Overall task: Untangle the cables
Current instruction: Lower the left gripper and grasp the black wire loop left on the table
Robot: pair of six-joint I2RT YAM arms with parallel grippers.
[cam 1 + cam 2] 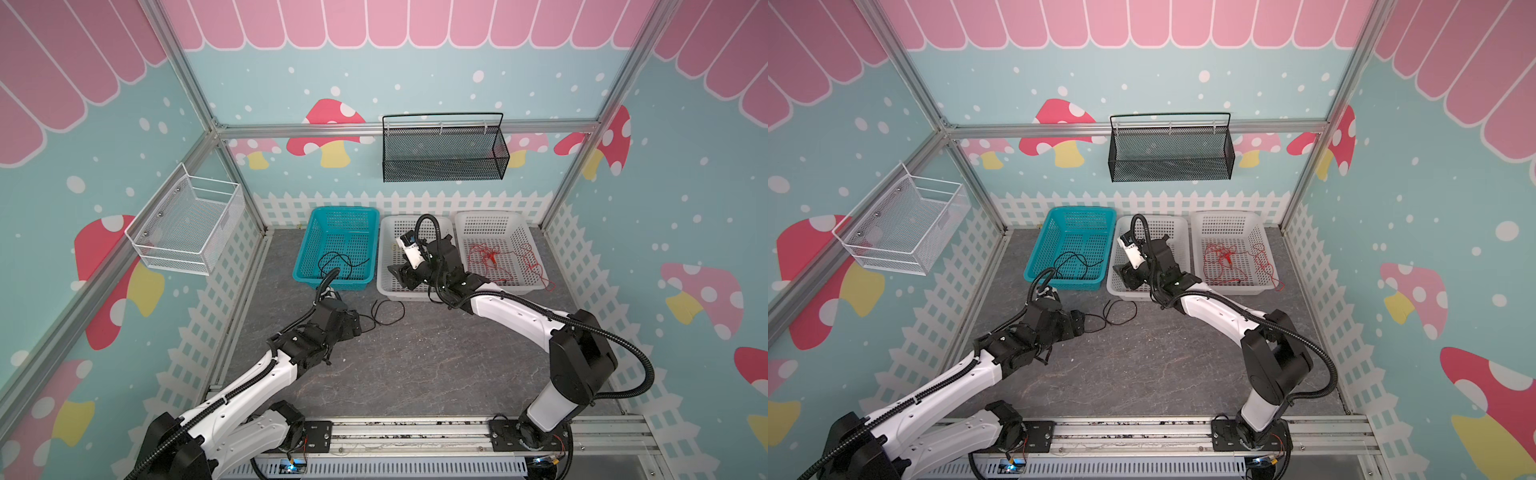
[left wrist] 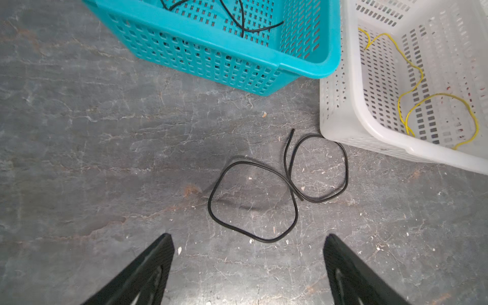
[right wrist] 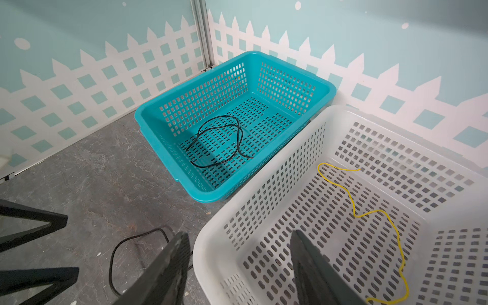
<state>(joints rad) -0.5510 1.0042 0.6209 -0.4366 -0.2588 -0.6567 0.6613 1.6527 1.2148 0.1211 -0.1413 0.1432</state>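
A thin black cable (image 2: 290, 184) lies on the grey table in two loops, just ahead of my left gripper (image 2: 248, 239), which is open and holds nothing. A second black cable (image 3: 219, 142) lies curled in the teal basket (image 1: 307, 245). The middle white basket (image 3: 211, 237) holds a yellow cable (image 3: 353, 211). In both top views, red cables (image 1: 490, 253) lie tangled in the right white basket (image 1: 528, 232). My right gripper (image 3: 239, 233) hangs open over the middle basket's near left corner, one finger inside the rim and one outside. It grips nothing.
The three baskets stand side by side along the back fence wall. A black mesh basket (image 1: 442, 153) hangs on the back wall and a white wire basket (image 1: 187, 224) on the left wall. One red strand hangs over the right basket's front rim (image 1: 548, 284).
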